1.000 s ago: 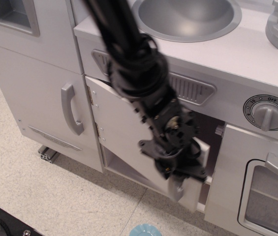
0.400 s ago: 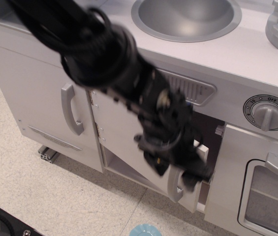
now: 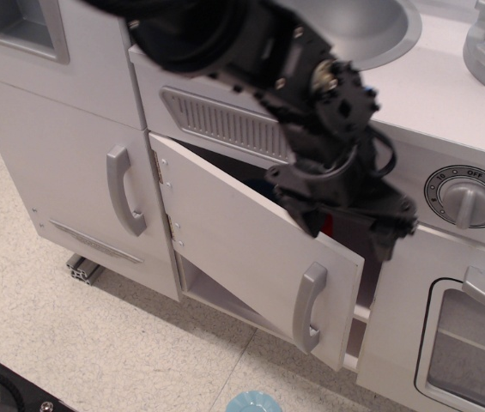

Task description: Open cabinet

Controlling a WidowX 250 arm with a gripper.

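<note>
The cabinet door is a plain white panel hinged on its left side, with two small hinges. It stands ajar, its right edge swung out towards me. Its grey bow handle is uncovered and nothing holds it. Dark space shows behind the door's top edge, and the inside shelf's edge shows in the gap to the right of the door. My black gripper is blurred and hangs just above the door's upper right corner, in front of the opening and well above the handle. I cannot make out how its jaws stand.
A taller white door with a grey handle stands to the left. The windowed oven door and a timer knob are to the right. Above are the sink and a grey vent grille. A light blue object lies on the floor.
My arm has lifted from the door handle up and to the right. The handle, covered before, now shows in full. The door stays ajar at about the same angle.
</note>
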